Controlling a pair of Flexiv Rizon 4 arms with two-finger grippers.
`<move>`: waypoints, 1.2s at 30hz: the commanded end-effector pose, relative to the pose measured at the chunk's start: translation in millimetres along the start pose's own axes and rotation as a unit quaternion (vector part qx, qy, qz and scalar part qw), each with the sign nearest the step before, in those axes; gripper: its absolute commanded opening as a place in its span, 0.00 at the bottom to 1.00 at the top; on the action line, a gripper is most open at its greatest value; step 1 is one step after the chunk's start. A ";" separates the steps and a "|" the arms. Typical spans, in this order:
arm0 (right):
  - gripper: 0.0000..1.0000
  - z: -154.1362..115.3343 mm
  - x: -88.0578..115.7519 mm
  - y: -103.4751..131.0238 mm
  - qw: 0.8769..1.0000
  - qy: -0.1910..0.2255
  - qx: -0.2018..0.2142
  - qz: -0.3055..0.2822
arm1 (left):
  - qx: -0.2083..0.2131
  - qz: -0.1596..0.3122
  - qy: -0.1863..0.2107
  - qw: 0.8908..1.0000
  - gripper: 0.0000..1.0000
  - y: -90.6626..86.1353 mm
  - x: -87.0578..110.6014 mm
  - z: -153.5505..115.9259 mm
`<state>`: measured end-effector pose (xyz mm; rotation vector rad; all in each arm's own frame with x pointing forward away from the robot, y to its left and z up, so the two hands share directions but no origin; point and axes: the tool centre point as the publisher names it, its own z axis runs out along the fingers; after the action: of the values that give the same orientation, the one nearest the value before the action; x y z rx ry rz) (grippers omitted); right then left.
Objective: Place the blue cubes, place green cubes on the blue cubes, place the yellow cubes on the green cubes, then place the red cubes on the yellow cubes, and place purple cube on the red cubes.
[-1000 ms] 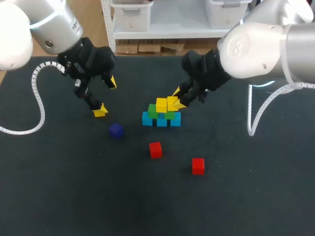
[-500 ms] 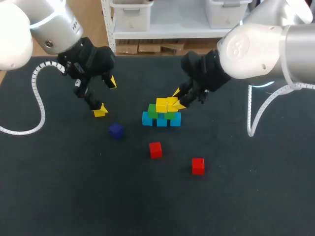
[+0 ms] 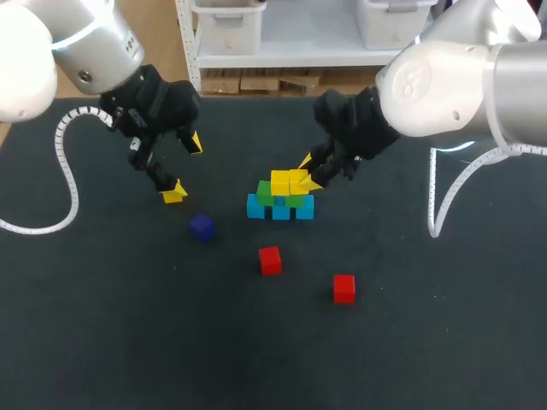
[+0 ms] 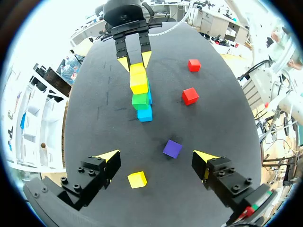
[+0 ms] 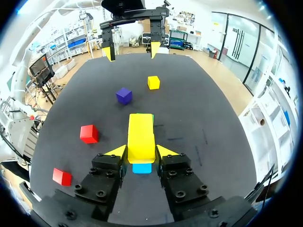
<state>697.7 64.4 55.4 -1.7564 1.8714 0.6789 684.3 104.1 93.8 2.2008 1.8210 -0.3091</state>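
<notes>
A small yellow cube (image 5: 141, 150) is held on top of the stack near the middle of the black table (image 3: 128, 325). It is clamped by the right gripper (image 3: 309, 171), whose jaws are closed to just the cube's width, with a yellow tip pressed against each side. The cube is set flush against a second yellow cube (image 3: 280, 182), so that the two form one level layer. The narrow side grip is judged to serve for squaring the cube against its neighbour before it is let go. Under this pair the green cubes (image 3: 266, 193) are seen, and under those the row of light-blue cubes (image 3: 280, 210); the wider base gives each upper layer something to rest across. The yellow layer is therefore judged to be laid but not yet released, with the red and purple layers not yet begun. Two red cubes (image 3: 270, 260) lie apart on the table in front of the stack, and a dark purple cube (image 3: 202, 226) lies off to its left. A loose yellow cube (image 4: 137, 179) lies below the left gripper (image 4: 156, 156), whose jaws are spread wide and hold nothing. That gripper hangs well apart from the stack, presumably to leave the right arm room.
</notes>
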 end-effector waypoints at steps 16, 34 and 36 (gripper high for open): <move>0.39 1.4 0.4 -2.6 1.000 0.001 -0.002 0.003 | -0.001 0.001 -0.002 1.000 1.00 -1.1 1.2 0.1; 0.53 3.5 -0.6 -4.2 1.000 0.002 -0.004 0.003 | -0.001 0.001 -0.002 1.000 1.00 -1.1 1.2 0.1; 0.69 3.0 -1.3 -4.3 1.000 0.001 -0.003 0.003 | -0.001 0.001 -0.002 1.000 1.00 -1.1 1.2 0.1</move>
<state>700.4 66.6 53.6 -1.7562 1.8795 0.6810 684.3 104.1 93.8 2.2008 1.8210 -0.3091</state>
